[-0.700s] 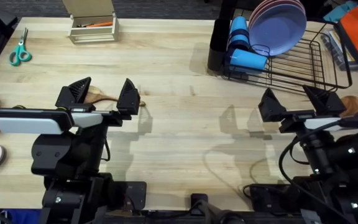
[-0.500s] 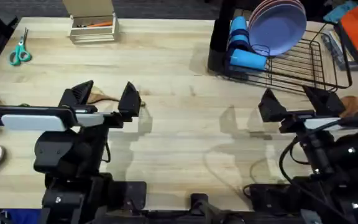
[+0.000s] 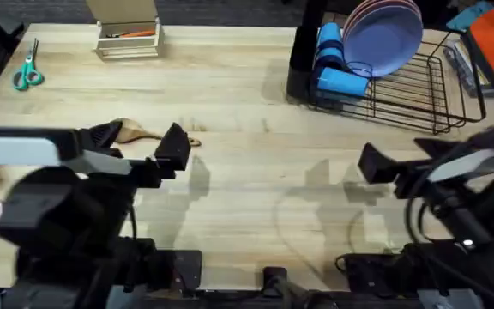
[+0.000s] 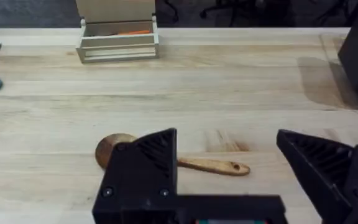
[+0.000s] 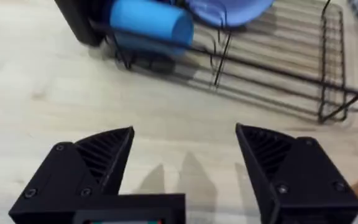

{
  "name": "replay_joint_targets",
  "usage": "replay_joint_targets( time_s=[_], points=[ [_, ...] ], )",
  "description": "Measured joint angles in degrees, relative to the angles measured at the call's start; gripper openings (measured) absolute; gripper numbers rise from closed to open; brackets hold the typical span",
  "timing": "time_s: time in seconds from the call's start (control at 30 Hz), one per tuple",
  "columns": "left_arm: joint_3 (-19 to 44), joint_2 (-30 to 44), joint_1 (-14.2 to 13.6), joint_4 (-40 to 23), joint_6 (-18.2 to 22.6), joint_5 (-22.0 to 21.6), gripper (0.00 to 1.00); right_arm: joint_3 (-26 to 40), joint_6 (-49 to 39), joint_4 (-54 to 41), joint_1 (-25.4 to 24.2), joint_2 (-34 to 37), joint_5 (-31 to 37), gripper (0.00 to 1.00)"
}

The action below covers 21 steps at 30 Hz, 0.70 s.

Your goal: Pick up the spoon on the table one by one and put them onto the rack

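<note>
From overhead, the left tool hangs with its fingers spread wide above a wooden spoon lying flat on the counter, bowl toward the left edge, handle pointing toward the middle. The right tool hovers near the front corner of the black wire rack, which already carries a blue cup and purple plates; both of its fingers are in sight here. Teal scissors and a beige holder sit well apart at the far side.

In the left wrist view the spoon lies between the parted fingers of the left tool, not touched. It looks light, stiff and smooth, lying low on the wood; I judge the slim handle close behind the bowl the best place to pinch, across its width.

In the right wrist view the right tool is spread and empty, the rack just ahead
</note>
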Motion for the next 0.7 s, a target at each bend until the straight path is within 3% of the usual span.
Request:
replay_joint_targets(
  time_s=[0.03,0.07,0.13,0.47,0.7],
  points=[
    [5.82,3.43,0.00,-4.93,0.00,0.00,0.992,5.54,0.00,-1.14,0.00,4.16,0.00,0.994],
    [7.21,4.59,0.00,-5.91,0.00,0.00,0.993,7.51,0.00,-1.82,0.00,5.90,0.00,0.994],
    [16.88,14.89,0.00,-9.77,0.00,0.02,0.993,18.54,0.00,-6.45,0.00,18.36,0.00,0.994],
    [29.62,27.74,0.00,-10.19,-0.07,0.00,0.993,34.96,0.00,-12.57,0.00,36.58,-0.37,0.994],
    [40.42,38.31,0.00,-15.66,-0.65,0.42,0.993,46.10,0.00,-19.07,0.00,45.01,-0.42,0.994]
  ],
)
